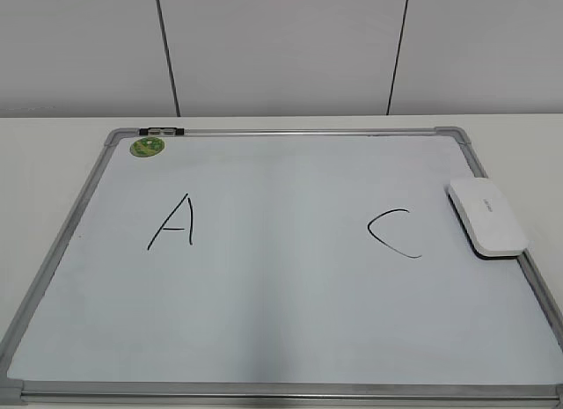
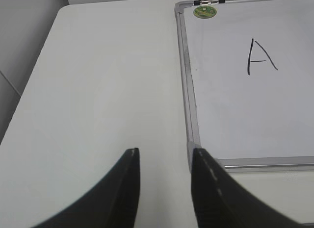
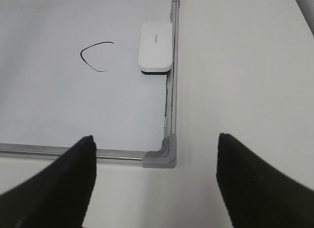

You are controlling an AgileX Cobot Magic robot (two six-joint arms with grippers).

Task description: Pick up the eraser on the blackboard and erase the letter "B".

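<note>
The blackboard (image 1: 281,295) is a white board in a grey frame, lying flat on the table. It bears a black "A" (image 1: 173,222) on the left and a black "C" (image 1: 393,233) on the right. No letter "B" shows; the space between them is blank. The eraser (image 1: 486,217) lies on the board against its right frame, white side up, and also shows in the right wrist view (image 3: 156,45). My left gripper (image 2: 165,152) is partly closed and empty over the table beside the board's near left corner. My right gripper (image 3: 155,137) is wide open and empty over the near right corner.
A small round green sticker (image 1: 147,147) and a black-and-silver clip (image 1: 161,130) sit at the board's far left corner. White table surrounds the board on all sides. A panelled wall rises behind. Neither arm shows in the exterior view.
</note>
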